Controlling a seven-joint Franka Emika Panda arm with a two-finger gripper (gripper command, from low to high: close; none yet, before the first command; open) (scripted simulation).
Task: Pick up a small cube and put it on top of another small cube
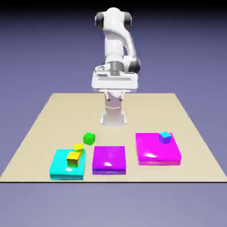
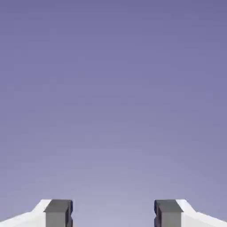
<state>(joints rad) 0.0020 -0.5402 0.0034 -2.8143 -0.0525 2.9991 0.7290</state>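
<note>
The small bright green cube (image 1: pixel 89 138) sits on the tan table, just behind the gap between the cyan and purple slabs. My gripper (image 1: pixel 114 83) hangs high above the table's far side, well behind and above the cube. In the hand view the gripper (image 2: pixel 113 213) is open: two grey fingertips (image 2: pixel 58 213) stand far apart with only the blue-violet backdrop between them. No cube shows in the hand view.
A cyan slab (image 1: pixel 60 168) at the exterior view's left carries two yellow cubes (image 1: pixel 73 158). A purple slab (image 1: pixel 109 160) lies in the middle. A magenta slab (image 1: pixel 157 150) at the right carries a blue cube (image 1: pixel 165 137).
</note>
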